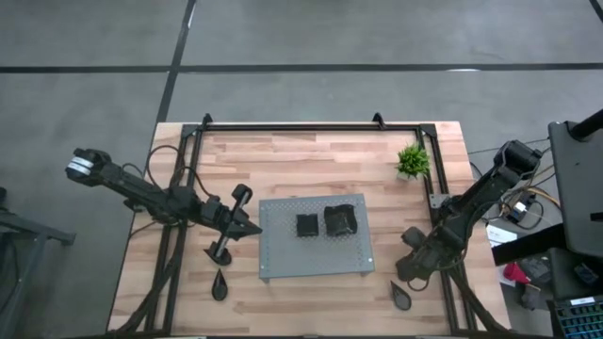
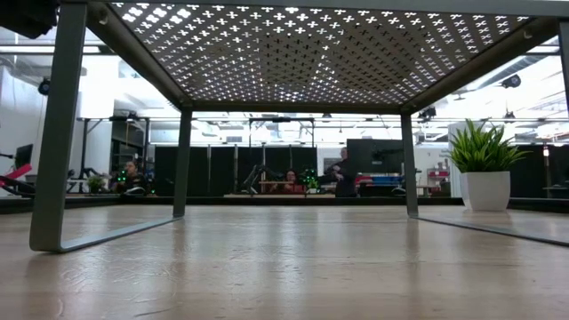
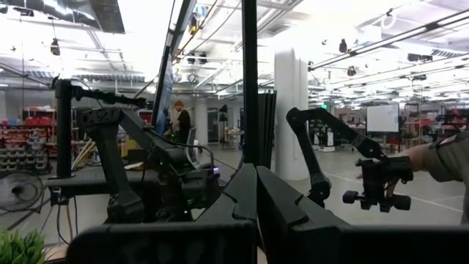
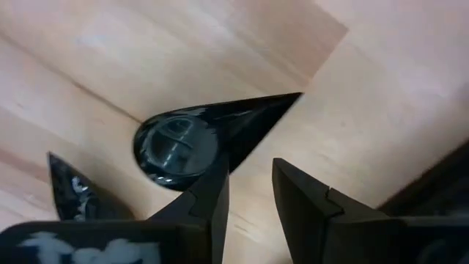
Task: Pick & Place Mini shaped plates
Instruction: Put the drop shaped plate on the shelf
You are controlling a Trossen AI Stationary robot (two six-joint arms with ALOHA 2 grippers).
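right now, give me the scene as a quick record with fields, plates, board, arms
board: grey perforated board mid-table
plates on board: square plate and wavy-edged plate, side by side
plates on table: left teardrop plate near the front edge; right teardrop plate
left gripper: fingers shut, at the board's left edge, empty
right gripper: low over the right teardrop plate, jaws slightly apart, not gripping it
plant: back right

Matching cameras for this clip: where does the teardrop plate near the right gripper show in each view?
High view: teardrop plate on bare wood at the front right, just below the right gripper, off the grey board.
Low view: not in it.
Left wrist view: not in it.
Right wrist view: teardrop plate fills the middle, beyond the fingers.
Shared landmark: wooden table.
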